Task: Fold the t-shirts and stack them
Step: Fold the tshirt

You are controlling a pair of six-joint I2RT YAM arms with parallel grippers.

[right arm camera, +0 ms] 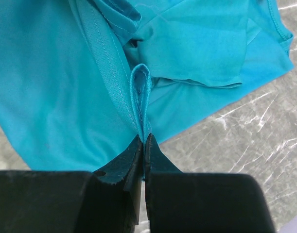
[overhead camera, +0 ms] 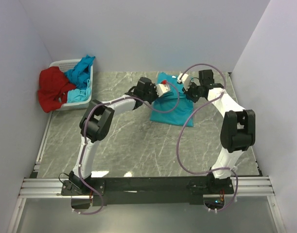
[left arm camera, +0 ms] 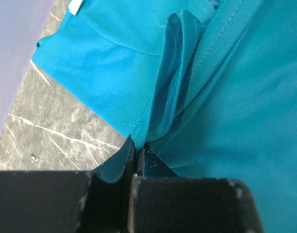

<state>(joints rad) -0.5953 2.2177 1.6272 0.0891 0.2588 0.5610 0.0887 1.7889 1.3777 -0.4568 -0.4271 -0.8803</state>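
- Shirt in work: the turquoise t-shirt (overhead camera: 168,109) lies on the table (overhead camera: 133,145) at far centre, partly bunched, between the two arms.
- Left gripper (left arm camera: 137,154): fingers closed on a pinch of edge cloth. A ridge of fabric stands up right off the tips.
- Right gripper (right arm camera: 144,144): fingers closed too, clamping a small loop of stitched edge. Bare marble shows just beside it.
- Top view puts both grips near the shirt's far side, close together. I read this as the lift-and-lay part of a fold, early in the task.
- Can't say for sure from the wrist views whether each pinch holds one layer or several. The seams look doubled over, so probably more than one.
- To do it well: move both arms together at the same height and pace, so the edge between them is taut and not twisted.
- Spread the grips apart a little before laying down. Slack between them would set a crease.
- Lay the held edge square onto the rest of the shirt, and let go only once the cloth rests flat.
- Risk: both pinches are thin, so a hard pull could slip the cloth out.
- Rest of the pile: a red t-shirt (overhead camera: 52,90) hangs over the edge of the white basket (overhead camera: 79,103) at far left, with more turquoise t-shirts (overhead camera: 81,72) inside it. No folded stack visible yet.
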